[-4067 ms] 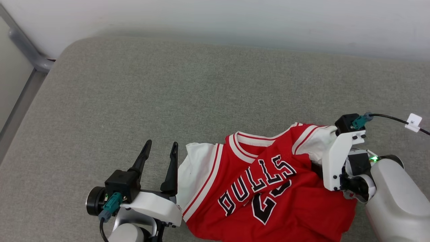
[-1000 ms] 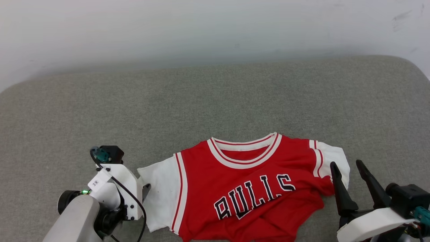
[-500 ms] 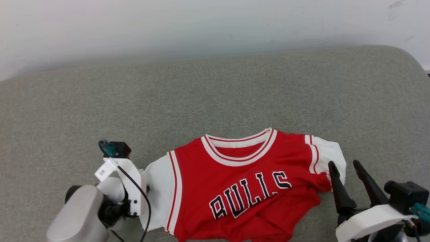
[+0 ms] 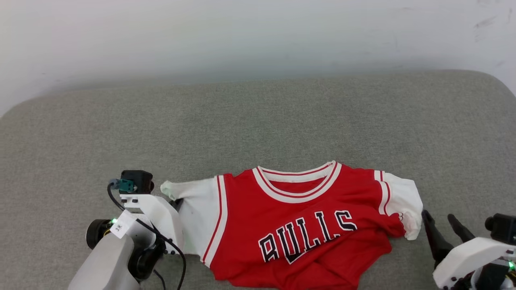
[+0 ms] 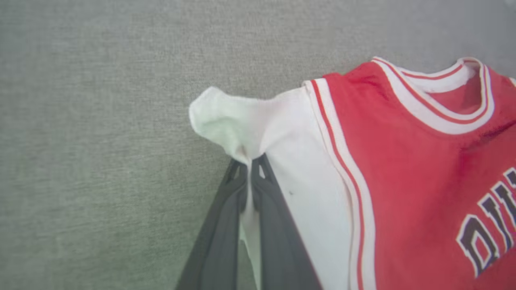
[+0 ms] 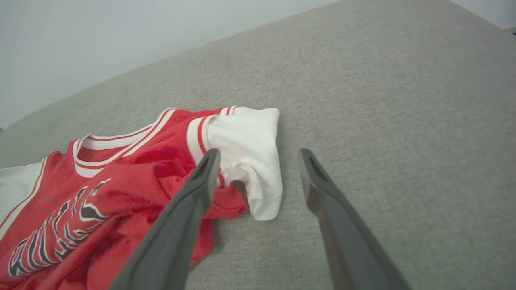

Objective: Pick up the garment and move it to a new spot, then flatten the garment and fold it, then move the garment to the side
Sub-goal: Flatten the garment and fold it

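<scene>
while the left end effector (image 5: 250,164) pinches the garment (image 4: 306,209), the right end effector (image 6: 258,155) hovers wide.

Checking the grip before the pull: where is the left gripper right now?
The left gripper is at the head view's lower left, shut on the white sleeve of the garment, over the grey cushion.

A plain indoor room is shown; home or lab cannot be told. A grey woven padded surface (image 4: 258,121) (rounded at the corners, like a cushion) is spread across the middle of the frame, and a white wall (image 4: 258,32), faintly scuffed at upper right, is seen along the top.
</scene>
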You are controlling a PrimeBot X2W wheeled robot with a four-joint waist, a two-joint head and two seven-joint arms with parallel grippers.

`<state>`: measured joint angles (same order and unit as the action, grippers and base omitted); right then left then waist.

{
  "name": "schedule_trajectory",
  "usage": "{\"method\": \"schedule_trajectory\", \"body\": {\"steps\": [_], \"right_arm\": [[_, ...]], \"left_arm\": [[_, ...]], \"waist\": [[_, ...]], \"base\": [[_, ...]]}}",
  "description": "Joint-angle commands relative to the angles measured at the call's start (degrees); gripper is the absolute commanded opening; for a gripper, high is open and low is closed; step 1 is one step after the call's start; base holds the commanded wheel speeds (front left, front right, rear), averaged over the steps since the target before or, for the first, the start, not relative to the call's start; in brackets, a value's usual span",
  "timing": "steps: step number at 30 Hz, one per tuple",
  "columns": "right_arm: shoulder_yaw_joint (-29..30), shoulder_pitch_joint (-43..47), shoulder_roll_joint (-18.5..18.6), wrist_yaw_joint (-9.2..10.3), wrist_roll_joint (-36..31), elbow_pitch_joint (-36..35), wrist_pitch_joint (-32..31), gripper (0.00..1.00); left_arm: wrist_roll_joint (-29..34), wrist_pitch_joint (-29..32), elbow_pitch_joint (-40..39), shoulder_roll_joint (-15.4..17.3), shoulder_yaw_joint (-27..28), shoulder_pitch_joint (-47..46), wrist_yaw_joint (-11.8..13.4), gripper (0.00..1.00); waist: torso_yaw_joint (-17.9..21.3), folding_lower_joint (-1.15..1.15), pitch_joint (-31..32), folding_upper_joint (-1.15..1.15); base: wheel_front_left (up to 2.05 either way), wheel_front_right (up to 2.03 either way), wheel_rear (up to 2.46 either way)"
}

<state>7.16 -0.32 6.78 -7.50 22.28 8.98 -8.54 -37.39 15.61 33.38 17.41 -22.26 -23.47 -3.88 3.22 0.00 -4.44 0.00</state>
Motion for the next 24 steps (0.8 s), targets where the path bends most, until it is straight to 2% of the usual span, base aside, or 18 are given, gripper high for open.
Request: {"method": "schedule_trajectory", "body": {"steps": [1,5,9,12,13,14,21,24], "right_arm": [[1.0,-2.1,1.3,0.03,0.8,2.3,-1.5,1.0],[2.0,-6.9,4.3,0.03,2.7,8.6,-6.7,1.0],[0.2,-12.5,7.9,0.03,4.1,12.6,-13.1,1.0],[-2.8,-16.7,10.7,0.03,4.8,15.5,-19.1,1.0],[-6.5,-20.0,13.2,0.03,5.5,17.7,-24.7,1.0],[-7.5,-20.9,13.9,0.03,5.7,18.3,-26.3,1.0],[-12.9,-24.1,15.9,0.03,6.2,23.4,-33.4,1.0],[-14.9,-24.2,15.1,0.02,6.9,27.5,-36.9,1.0]], "left_arm": [[0.7,-2.1,-1.1,-0.1,0.3,0.9,0.6,0.0],[1.6,-5.4,-4.3,-0.3,0.6,1.3,1.6,0.0],[2.3,-5.9,-7.5,-0.4,-0.1,1.9,2.3,0.0],[2.8,-6.1,-9.8,-0.5,-0.6,1.7,2.6,0.0],[3.0,-5.7,-11.8,-0.6,-1.2,1.4,2.8,0.0],[3.0,-5.6,-12.3,-0.6,-1.3,1.3,2.7,0.0],[3.3,-5.4,-14.8,-0.5,-1.8,0.6,2.8,0.0],[3.1,-5.4,-15.4,-0.5,-1.9,0.6,3.0,0.0]], "waist": [[-0.7,0.0,0.2,0.0],[-2.1,0.0,-0.2,0.0],[-3.5,0.0,-1.1,0.0],[-4.5,0.0,-2.1,0.0],[-5.5,0.0,-3.2,0.0],[-5.8,0.0,-3.5,0.0],[-7.1,0.0,-5.8,0.0],[-7.5,0.0,-6.5,0.0]], "base": [[0.0,0.0,0.0],[0.0,0.0,0.0],[0.0,0.0,0.0],[0.0,0.0,0.0],[0.0,0.0,0.0],[0.0,0.0,0.0],[0.0,0.0,0.0],[0.0,0.0,0.0]]}}
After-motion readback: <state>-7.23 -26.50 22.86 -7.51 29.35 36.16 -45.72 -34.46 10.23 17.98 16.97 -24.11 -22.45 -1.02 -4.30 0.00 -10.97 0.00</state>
